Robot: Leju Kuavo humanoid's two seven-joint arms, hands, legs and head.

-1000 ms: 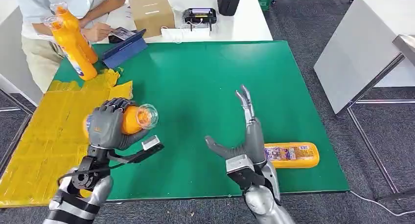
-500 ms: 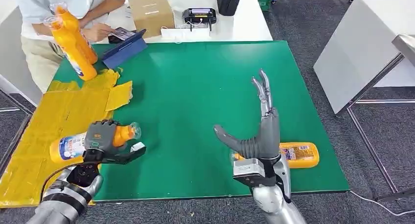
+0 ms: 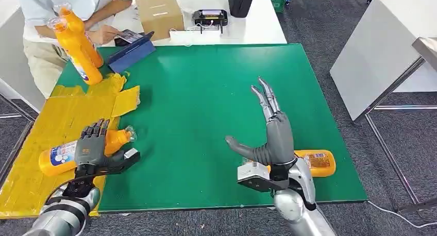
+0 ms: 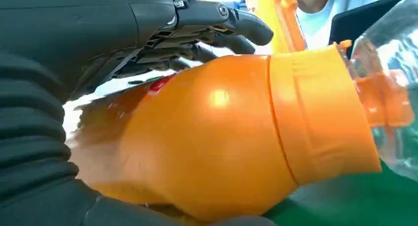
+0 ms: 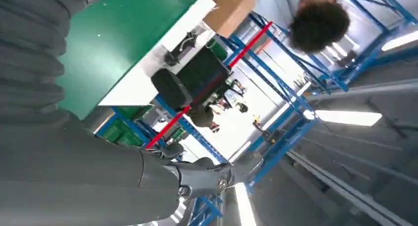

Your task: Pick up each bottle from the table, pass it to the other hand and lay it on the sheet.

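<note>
An orange bottle (image 3: 55, 159) with a clear cap lies on its side on the yellow sheet (image 3: 46, 117), cap toward the green mat (image 3: 206, 91). My left hand (image 3: 94, 147) lies over its shoulder with the fingers stretched out straight and the thumb beside the neck. In the left wrist view the bottle (image 4: 222, 137) sits under the hand, with a gap of light between it and the fingers (image 4: 217, 18). My right hand (image 3: 271, 135) stands open above the mat, fingers pointing up, holding nothing. A second orange bottle (image 3: 317, 163) lies on the mat just behind it.
A person (image 3: 56, 9) at the far left corner is behind two upright orange bottles (image 3: 78, 43). A blue tablet (image 3: 131, 51), a cardboard box (image 3: 160, 12) and a black device (image 3: 210, 17) lie beyond the mat. A white table (image 3: 381, 45) stands to the right.
My left hand carried the bottle down and left onto the yellow sheet, then straightened its fingers off it. My right hand rose, moved a little right and stayed open.
</note>
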